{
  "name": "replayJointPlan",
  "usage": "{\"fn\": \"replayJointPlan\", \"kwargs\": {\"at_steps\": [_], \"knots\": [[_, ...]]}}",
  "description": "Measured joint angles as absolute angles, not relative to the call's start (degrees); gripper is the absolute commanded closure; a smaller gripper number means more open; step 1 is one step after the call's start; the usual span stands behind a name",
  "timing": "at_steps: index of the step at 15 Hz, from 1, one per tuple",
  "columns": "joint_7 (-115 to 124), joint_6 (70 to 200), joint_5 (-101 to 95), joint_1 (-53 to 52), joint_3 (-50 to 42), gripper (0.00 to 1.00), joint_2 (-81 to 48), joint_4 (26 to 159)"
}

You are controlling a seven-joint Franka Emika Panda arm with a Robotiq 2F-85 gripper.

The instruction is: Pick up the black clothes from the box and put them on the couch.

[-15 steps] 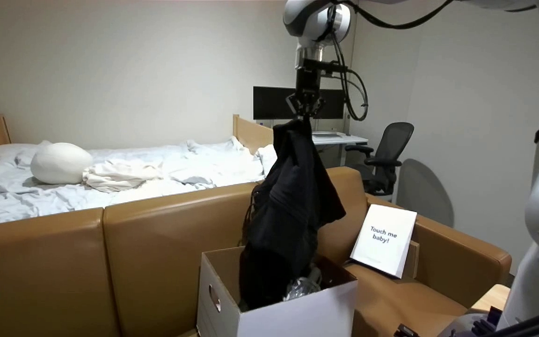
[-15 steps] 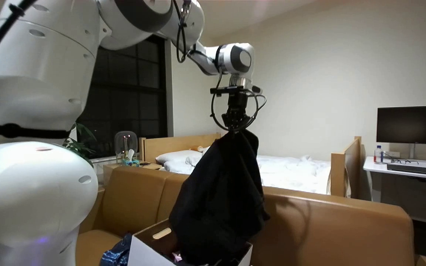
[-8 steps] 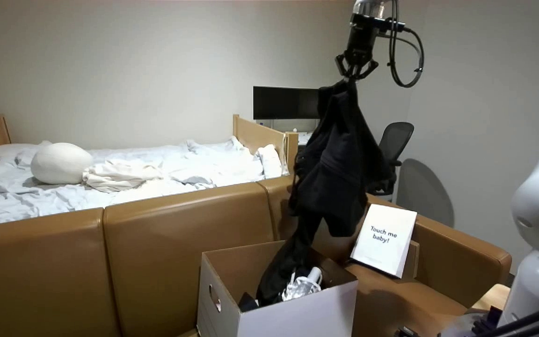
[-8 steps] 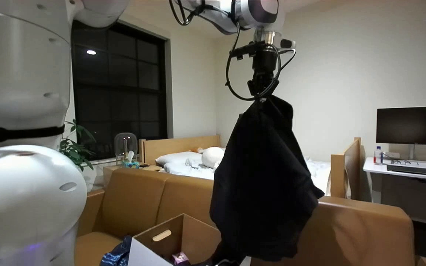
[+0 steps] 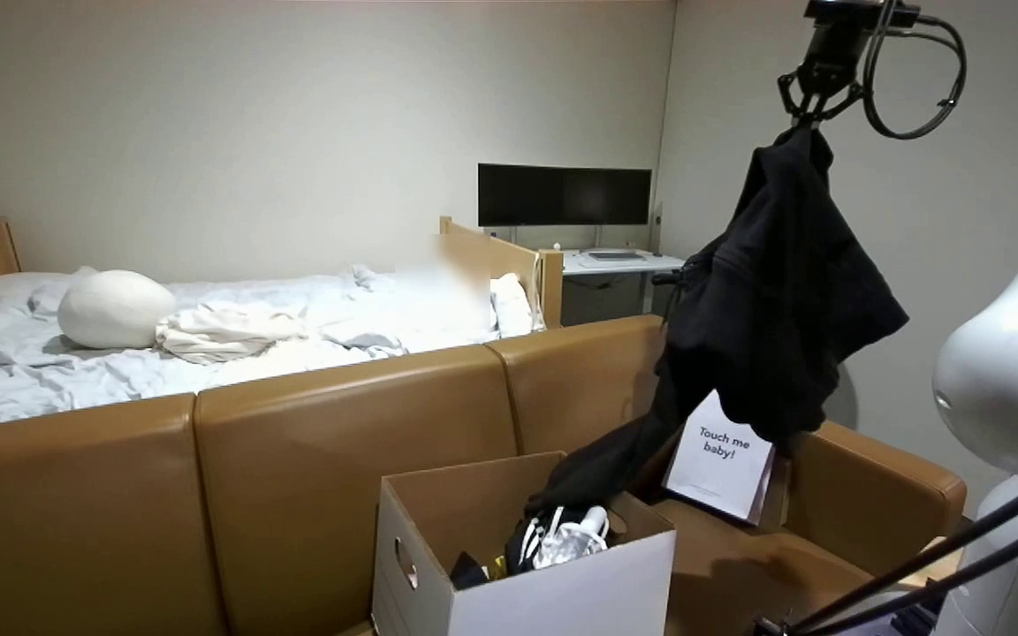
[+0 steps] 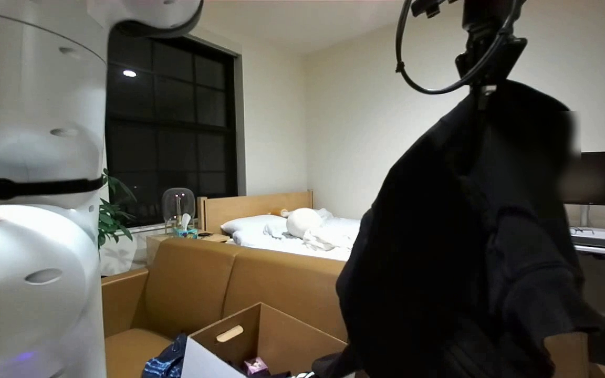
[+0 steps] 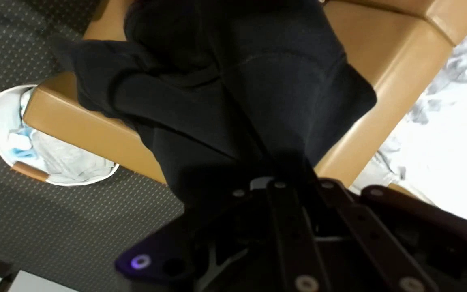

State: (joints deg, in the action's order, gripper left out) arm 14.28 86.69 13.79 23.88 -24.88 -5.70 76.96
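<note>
Black sweatshirt-like garment (image 5: pixel 774 291), hanging long below the gripper (image 5: pixel 809 122), jaws clamped on its top! A dark tail (image 5: pixel 615 455) slants sideways into the cardboard box (image 5: pixel 562 592); that end should clear before any drop onto the leather couch (image 5: pixel 354 424) beneath.

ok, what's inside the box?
The black clothes hang down into the box; a shiny silvery thing and a small pink packet show too. What lies beneath is covered.

Tool (image 5: pixel 807 121) downward, clamped tight
</note>
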Motion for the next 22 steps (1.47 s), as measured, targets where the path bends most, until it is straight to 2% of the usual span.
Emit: {"fn": "replayJointPlan", "kwargs": {"at_steps": [4,11,13,19,20,21,22], "knots": [[22.20,86.66,18.54,28.23,-26.19,0.98,-13.48,66.87],[43.86,85.13,20.06,29.80,-27.38,0.98,-21.81,48.87],[50.44,86.27,19.26,29.93,-26.31,0.66,-23.79,46.05],[66.79,91.76,12.03,27.58,-25.82,0.28,-29.31,38.61],[66.91,91.65,11.84,26.81,-25.77,0.23,-29.56,38.21],[65.80,91.56,12.78,26.31,-24.93,0.41,-29.61,38.21],[64.98,91.54,13.93,25.87,-23.70,0.34,-29.67,38.44]]}}
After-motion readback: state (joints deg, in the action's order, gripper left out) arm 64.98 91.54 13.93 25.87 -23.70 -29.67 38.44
